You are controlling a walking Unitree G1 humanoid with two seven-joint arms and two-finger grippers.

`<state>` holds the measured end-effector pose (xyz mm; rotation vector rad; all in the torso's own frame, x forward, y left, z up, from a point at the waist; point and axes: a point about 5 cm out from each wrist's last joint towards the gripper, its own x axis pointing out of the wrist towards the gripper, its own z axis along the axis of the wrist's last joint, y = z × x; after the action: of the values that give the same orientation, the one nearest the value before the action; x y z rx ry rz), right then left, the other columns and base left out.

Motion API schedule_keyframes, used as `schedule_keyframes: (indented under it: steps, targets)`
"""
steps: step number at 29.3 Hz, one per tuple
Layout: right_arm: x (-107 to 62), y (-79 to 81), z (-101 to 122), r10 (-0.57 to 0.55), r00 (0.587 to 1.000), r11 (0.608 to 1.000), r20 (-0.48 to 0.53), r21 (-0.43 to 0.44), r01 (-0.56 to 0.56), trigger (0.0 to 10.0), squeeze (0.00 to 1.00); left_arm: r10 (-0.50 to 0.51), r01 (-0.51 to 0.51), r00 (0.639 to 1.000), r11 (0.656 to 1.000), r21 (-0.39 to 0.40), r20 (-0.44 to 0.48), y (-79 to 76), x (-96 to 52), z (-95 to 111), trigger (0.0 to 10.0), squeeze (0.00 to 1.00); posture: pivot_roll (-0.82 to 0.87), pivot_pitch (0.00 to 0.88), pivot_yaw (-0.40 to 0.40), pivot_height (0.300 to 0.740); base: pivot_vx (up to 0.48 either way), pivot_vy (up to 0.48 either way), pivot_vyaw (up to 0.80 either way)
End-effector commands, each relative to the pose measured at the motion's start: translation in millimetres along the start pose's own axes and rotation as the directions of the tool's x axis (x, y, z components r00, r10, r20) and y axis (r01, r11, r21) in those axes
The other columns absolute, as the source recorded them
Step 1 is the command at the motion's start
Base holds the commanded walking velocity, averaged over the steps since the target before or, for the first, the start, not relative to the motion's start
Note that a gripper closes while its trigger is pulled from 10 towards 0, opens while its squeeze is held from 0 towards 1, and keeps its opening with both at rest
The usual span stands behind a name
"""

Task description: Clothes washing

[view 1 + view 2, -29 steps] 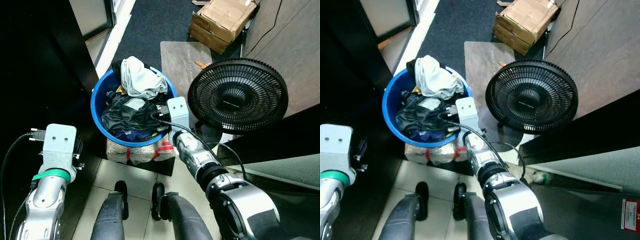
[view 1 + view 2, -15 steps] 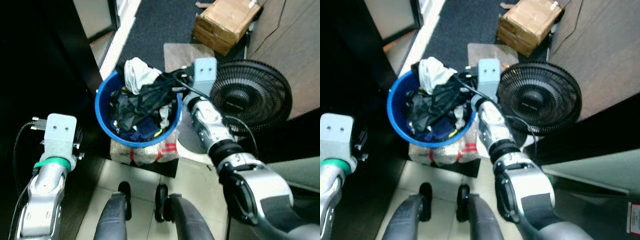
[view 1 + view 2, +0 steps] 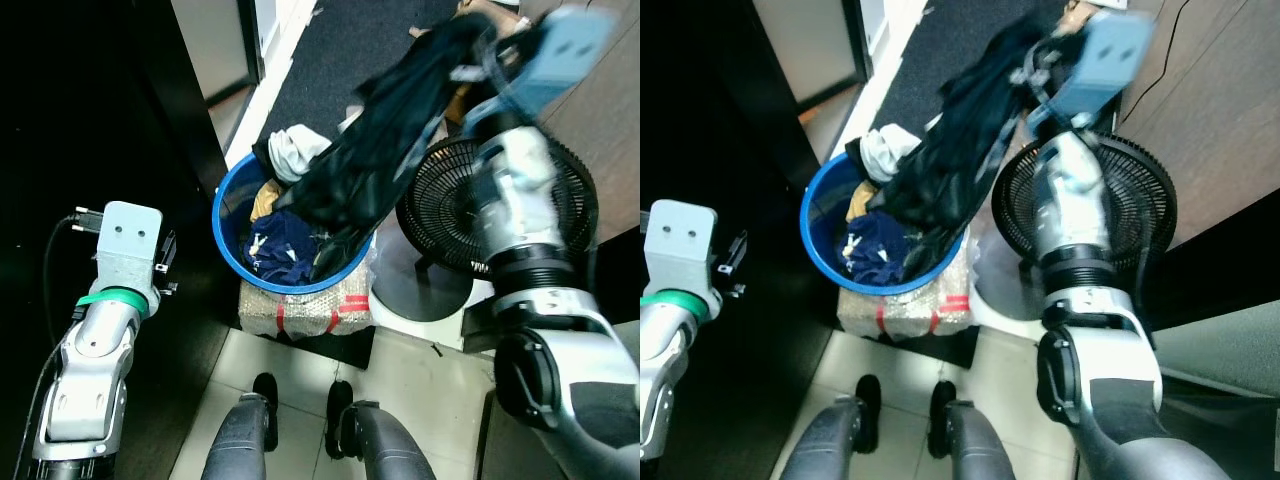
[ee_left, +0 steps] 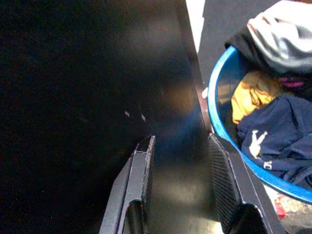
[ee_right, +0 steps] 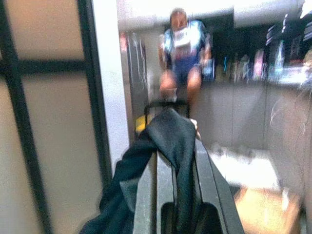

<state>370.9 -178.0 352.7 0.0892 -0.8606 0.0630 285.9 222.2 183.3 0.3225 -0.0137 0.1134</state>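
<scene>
Head views are dim at left, deep in shadow. The raised silver right arm point(image 3: 515, 150) is motion-blurred. Right wrist view is overexposed and soft.

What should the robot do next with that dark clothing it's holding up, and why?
Probably lift a bit higher. The right gripper grips the dark garment, but its lower end hangs inside the blue basket, touching other clothes.
</scene>
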Motion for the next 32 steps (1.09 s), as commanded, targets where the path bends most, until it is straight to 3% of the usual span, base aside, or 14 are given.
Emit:
schedule_keyframes:
  steps: [1,7,9,11,14,16,17,19,21,23,26,29,31,32]
  targets:
    - [-1.0,-0.7,17,0.025,0.996,0.999,0.081,-0.036,-0.022,10.0,0.0,0.027,-0.027,1.0,1.0,0.012,-0.011,9.1,-0.4,-4,10.0,0.0,0.17,0.127,0.067,0.74,0.0,0.0,0.0]
    - [7.7,4.9,63,0.072,0.967,0.996,0.243,-0.069,-0.057,10.0,0.0,0.017,-0.017,1.0,1.0,0.016,-0.002,8.2,4.1,-3,10.0,0.0,0.16,0.101,0.075,0.74,0.0,0.0,0.0]
    - [10.2,17.4,89,0.124,0.936,0.991,0.331,-0.098,-0.096,10.0,0.0,0.006,-0.006,1.0,1.0,0.009,0.018,3.9,7.0,1,10.0,0.0,0.15,0.083,0.069,0.74,0.0,0.0,0.0]
    - [8.1,21.9,92,0.148,0.929,0.987,0.339,-0.117,-0.114,10.0,0.0,0.003,-0.003,1.0,1.0,0.006,0.025,2.9,8.0,3,10.0,0.0,0.15,0.082,0.067,0.74,0.0,0.0,0.0]
    - [-0.7,24.8,80,0.169,0.945,0.982,0.281,-0.135,-0.135,10.0,0.0,0.004,-0.004,0.999,1.0,-0.001,0.038,3.0,8.6,6,10.0,0.0,0.14,0.076,0.06,0.74,0.0,0.0,0.0]
    - [-22.4,24.5,53,0.174,0.972,0.978,0.156,-0.147,-0.151,10.0,0.0,0.0,0.001,0.998,1.0,-0.016,0.065,3.7,7.3,14,10.0,0.0,0.14,0.068,0.049,0.74,0.0,0.0,0.0]
    - [-22.4,24.5,53,0.174,0.972,0.978,0.156,-0.147,-0.151,10.0,0.0,0.0,0.001,0.998,1.0,-0.016,0.065,3.7,7.3,14,10.0,0.0,0.14,0.068,0.049,0.74,0.0,0.0,0.0]
    - [-49.4,25.3,28,0.173,0.984,0.973,0.033,-0.159,-0.166,10.0,0.0,-0.011,0.014,0.995,0.999,-0.034,0.099,3.4,4.4,24,10.0,0.0,0.14,0.06,0.043,0.74,0.0,0.0,0.0]
    - [-64.2,27.4,19,0.168,0.985,0.974,-0.023,-0.151,-0.17,10.0,0.0,-0.019,0.025,0.993,0.999,-0.047,0.118,2.7,2.5,30,10.0,0.0,0.14,0.054,0.042,0.74,0.0,0.0,0.0]
    - [-64.2,27.4,19,0.168,0.985,0.974,-0.023,-0.151,-0.17,10.0,0.0,-0.019,0.025,0.993,0.999,-0.047,0.118,2.7,2.5,30,10.0,0.0,0.14,0.054,0.042,0.74,0.0,0.0,0.0]
    - [-81.8,32.3,11,0.158,0.983,0.976,-0.089,-0.134,-0.169,10.0,0.0,-0.029,0.042,0.986,0.997,-0.072,0.162,0.9,0.2,43,10.0,0.0,0.13,0.035,0.043,0.74,0.0,0.0,0.0]
    - [-81.8,32.3,11,0.158,0.983,0.976,-0.089,-0.134,-0.169,10.0,0.0,-0.029,0.042,0.986,0.997,-0.072,0.162,0.9,0.2,43,10.0,0.0,0.13,0.035,0.043,0.74,0.0,0.0,0.0]
    - [-84.1,38.8,3,0.151,0.98,0.971,-0.132,-0.164,-0.172,10.0,0.0,-0.033,0.067,0.966,0.99,-0.126,0.256,-5.6,2.7,70,10.0,0.0,0.12,0.009,0.013,0.74,0.0,0.0,0.0]
    - [-84.1,38.8,3,0.151,0.98,0.971,-0.132,-0.164,-0.172,10.0,0.0,-0.033,0.067,0.966,0.99,-0.126,0.256,-5.6,2.7,70,10.0,0.0,0.12,0.009,0.013,0.74,0.0,0.0,0.0]
